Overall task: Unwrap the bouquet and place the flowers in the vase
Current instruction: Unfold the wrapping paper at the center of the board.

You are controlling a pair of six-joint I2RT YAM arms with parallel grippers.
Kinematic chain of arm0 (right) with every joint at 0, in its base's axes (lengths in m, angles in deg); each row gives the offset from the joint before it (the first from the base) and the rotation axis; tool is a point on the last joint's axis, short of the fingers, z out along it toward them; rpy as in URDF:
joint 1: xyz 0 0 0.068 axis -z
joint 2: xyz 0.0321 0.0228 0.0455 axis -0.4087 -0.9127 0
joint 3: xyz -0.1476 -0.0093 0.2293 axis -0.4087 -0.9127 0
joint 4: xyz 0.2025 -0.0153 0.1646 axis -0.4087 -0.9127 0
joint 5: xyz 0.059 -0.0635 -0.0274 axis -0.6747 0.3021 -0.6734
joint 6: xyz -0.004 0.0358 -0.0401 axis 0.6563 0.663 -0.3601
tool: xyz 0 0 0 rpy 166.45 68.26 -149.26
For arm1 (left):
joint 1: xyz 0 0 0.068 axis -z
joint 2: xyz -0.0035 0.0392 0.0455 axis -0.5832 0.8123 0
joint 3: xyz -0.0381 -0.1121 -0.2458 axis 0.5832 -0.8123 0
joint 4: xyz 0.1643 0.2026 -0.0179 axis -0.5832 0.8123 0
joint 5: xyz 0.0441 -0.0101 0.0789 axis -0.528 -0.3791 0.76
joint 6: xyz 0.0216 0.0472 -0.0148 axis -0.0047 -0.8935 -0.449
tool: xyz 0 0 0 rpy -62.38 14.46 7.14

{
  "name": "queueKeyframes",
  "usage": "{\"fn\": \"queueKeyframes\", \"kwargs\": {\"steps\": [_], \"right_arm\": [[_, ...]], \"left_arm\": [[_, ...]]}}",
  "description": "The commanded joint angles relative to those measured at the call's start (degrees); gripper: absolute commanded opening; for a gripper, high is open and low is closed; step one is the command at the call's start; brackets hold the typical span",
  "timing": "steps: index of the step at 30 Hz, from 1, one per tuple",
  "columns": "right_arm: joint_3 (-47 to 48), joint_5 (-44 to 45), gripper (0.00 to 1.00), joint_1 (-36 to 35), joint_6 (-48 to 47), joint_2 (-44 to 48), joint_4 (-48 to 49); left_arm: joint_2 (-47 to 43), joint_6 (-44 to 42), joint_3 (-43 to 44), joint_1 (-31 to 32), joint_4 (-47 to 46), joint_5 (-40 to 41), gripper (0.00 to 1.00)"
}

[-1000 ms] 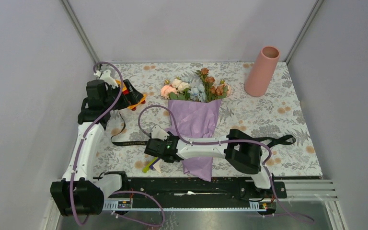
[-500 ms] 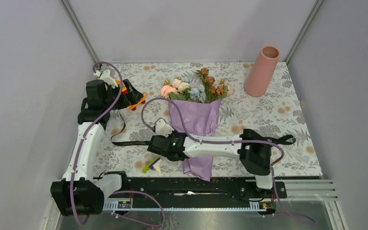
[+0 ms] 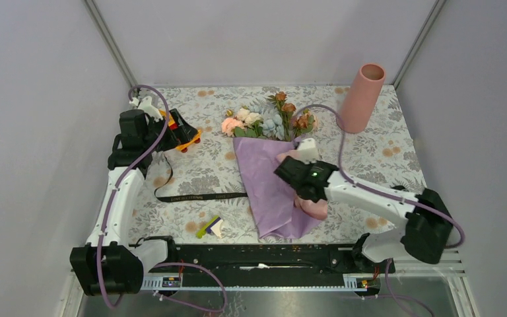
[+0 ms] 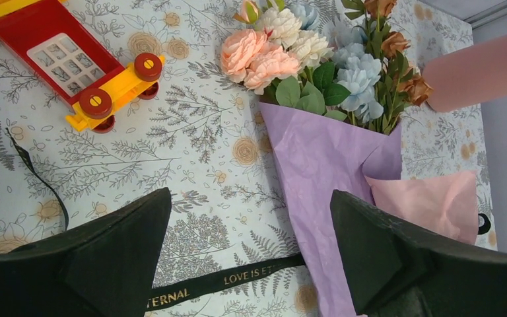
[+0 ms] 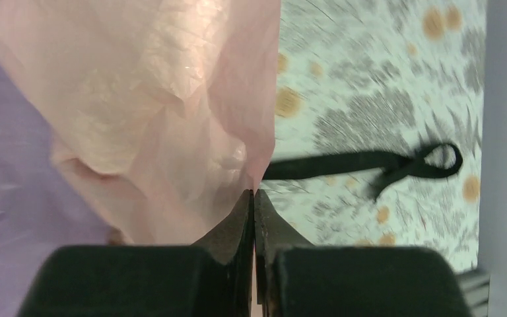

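The right gripper [image 5: 253, 195] pinches the paper [image 5: 171, 99] by its pink edge (jaws fully together); the left gripper [image 4: 251, 198] hangs agape. The bouquet [image 3: 264, 175] lies mid-table, the vase [image 3: 360, 98] stands far right.

- The bouquet [image 3: 270, 175] is laid flat at the middle of the table, with the blooms toward the far side and the narrow end toward the near edge.
- Its crinkled paper [image 4: 317, 158] is purple on the outside; a flap on the right is turned up, so the pink inner face [image 4: 429, 201] is shown.
- The flowers [image 3: 267, 121], peach-pink, cream, pale blue and rust-brown with green leaves, are gathered in the paper's far opening.
- The black ribbon [image 3: 198, 196] is untied and stretched flat to the left, reaching the paper's edge.
- The vase [image 3: 360, 98], a plain salmon-pink cylinder, is stood upright at the far right, apart from the flowers.
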Motion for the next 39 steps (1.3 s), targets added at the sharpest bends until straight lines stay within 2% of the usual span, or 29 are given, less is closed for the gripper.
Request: {"fn": "queueKeyframes", "kwargs": {"steps": [1, 2, 4, 8, 12, 16, 20, 25, 28, 32, 39], "right_arm": [[-10.2, -1.7, 0.07, 8.1, 7.6, 10.0, 2.7], [-12.1, -3.0, 0.12, 9.8, 8.3, 12.0, 3.4], [-15.0, -5.0, 0.3, 12.2, 9.5, 15.2, 4.4], [-17.5, -5.8, 0.49, 14.4, 10.9, 21.2, 4.1], [-15.4, -2.4, 0.63, 14.8, 9.6, 27.3, -0.3], [-11.2, -2.3, 0.74, 14.8, 3.6, 33.0, -1.9], [-7.4, -11.3, 0.79, 14.8, -1.5, 36.9, -0.6], [-6.2, -30.3, 0.79, 14.9, -5.1, 40.9, 8.9], [-5.6, -39.5, 0.79, 14.8, -6.7, 41.7, 14.3], [-3.2, -48.2, 0.79, 14.9, -7.8, 39.9, 17.8], [-2.0, -52.8, 0.79, 14.9, -7.9, 37.7, 21.1]], "left_arm": [[0.1, 1.2, -0.8, 0.9, -2.9, 0.7, 0.98], [0.0, 1.0, -0.9, 1.8, -3.0, 1.5, 0.98], [-0.1, 1.2, -1.2, 4.0, -2.9, 3.1, 0.98], [-1.0, 6.3, -5.4, 9.6, -7.1, 3.8, 0.98], [-1.5, 14.2, -13.3, 15.5, -15.9, 4.2, 0.98], [0.9, 19.9, -18.8, 19.0, -24.7, 3.5, 0.98], [6.7, 22.4, -21.1, 21.2, -32.2, 3.1, 0.97], [16.7, 25.9, -22.1, 23.2, -42.4, 0.2, 0.92], [21.5, 25.5, -19.9, 24.2, -42.2, 0.8, 0.88], [26.8, 25.5, -17.5, 25.1, -42.9, 0.5, 0.72], [33.7, 29.0, -16.5, 26.0, -50.6, -2.5, 0.43]]}}
